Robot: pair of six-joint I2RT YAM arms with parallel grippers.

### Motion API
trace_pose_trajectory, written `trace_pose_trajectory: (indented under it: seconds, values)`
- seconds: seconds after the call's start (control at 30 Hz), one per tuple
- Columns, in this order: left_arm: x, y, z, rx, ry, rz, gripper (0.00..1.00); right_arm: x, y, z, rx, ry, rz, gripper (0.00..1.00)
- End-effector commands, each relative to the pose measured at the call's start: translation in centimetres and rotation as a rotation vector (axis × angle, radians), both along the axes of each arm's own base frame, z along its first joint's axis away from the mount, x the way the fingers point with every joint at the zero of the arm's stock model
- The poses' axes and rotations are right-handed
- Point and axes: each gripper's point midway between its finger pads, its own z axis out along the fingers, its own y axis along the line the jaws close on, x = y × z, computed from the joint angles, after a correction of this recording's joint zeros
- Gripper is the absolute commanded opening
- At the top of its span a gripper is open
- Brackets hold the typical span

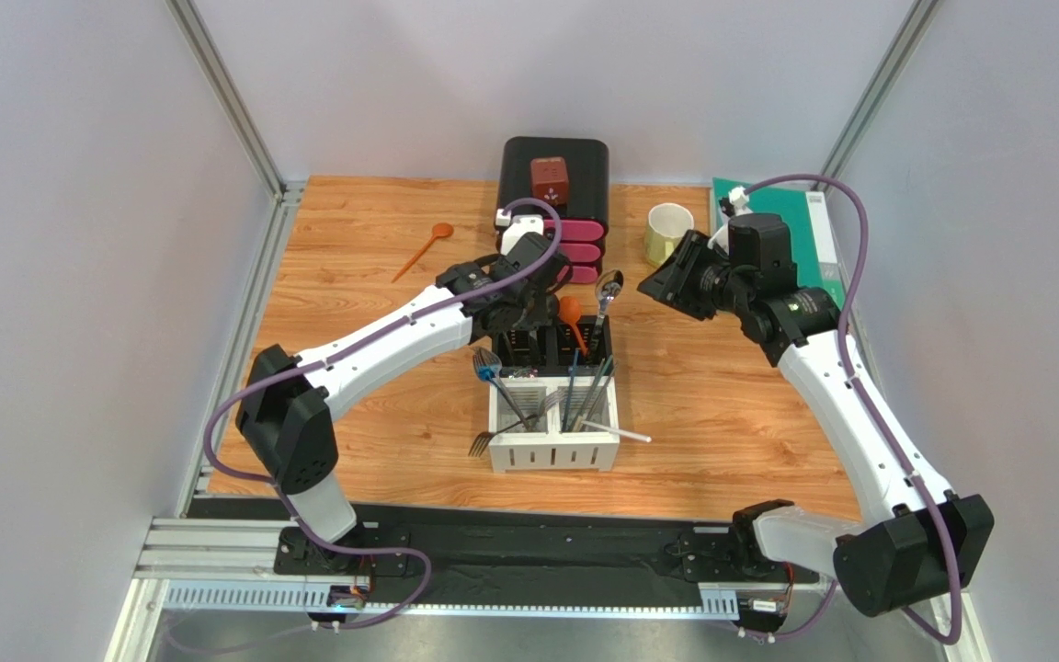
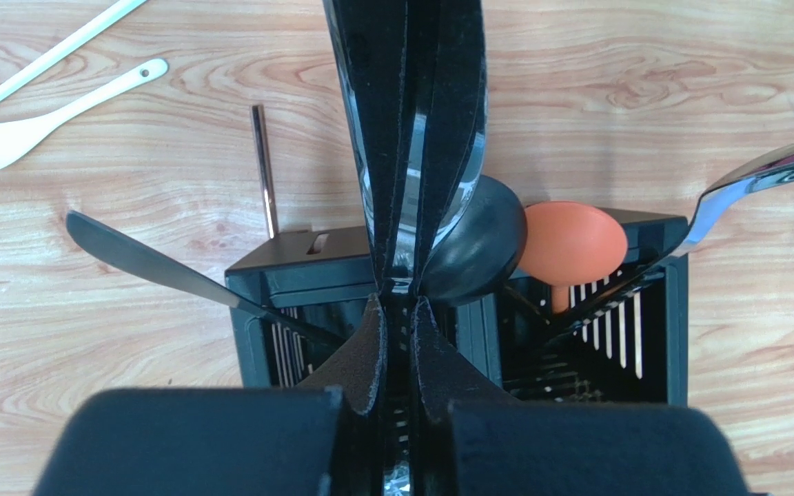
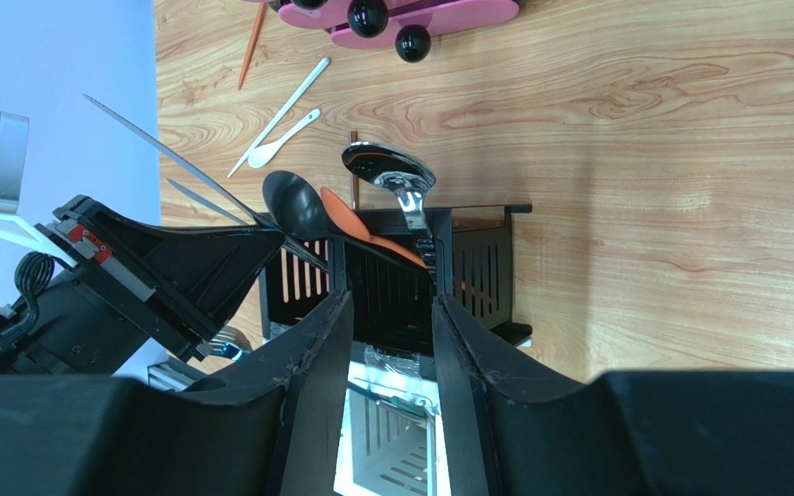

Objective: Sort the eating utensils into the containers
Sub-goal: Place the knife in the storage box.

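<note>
Eating utensils in the top view stand mostly in the four-part caddy at the middle of the table, while one loose orange spoon lies well apart at the far left. The left gripper hangs over the black far compartments. The right gripper hovers to the right of the caddy.

In the left wrist view the fingers are pressed together above a black compartment. The bowl of a black spoon is just beside their tips, but whether they pinch this spoon cannot be told. A white spoon and a white chopstick lie on the wood.

In the right wrist view the right jaws stand apart with nothing between them, facing the black compartments, where a metal spoon leans.

The step seems to be lowering a utensil into a black compartment. It should go down straight, clear of the leaning handles, and be let go only when its end is well inside.
</note>
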Motion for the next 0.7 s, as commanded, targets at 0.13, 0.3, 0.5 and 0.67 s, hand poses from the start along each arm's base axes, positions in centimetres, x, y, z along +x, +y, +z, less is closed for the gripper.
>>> trace_pose_trajectory:
  seconds: [0.13,0.3,0.5,0.67]
  values:
    - [-0.5,0.9,-1.5,0.022,-0.028,0.080,0.00,-0.5,0.0,1.0,0.029,-0.039,0.000,0.40]
    - [-1.2,1.5,-3.6,0.085,0.021,0.067,0.01,-0.5,0.3,1.6,0.045,-0.043,0.012,0.38]
    - [-1.4,3.0,-0.6,0.088,-0.040,0.096,0.28,-0.2,0.1,1.9,0.032,-0.054,0.004,0.37]
    - [-0.9,3.5,6.5,-0.009,-0.202,0.067,0.36,-0.2,0.0,1.3,0.029,-0.039,-0.002,0.37]
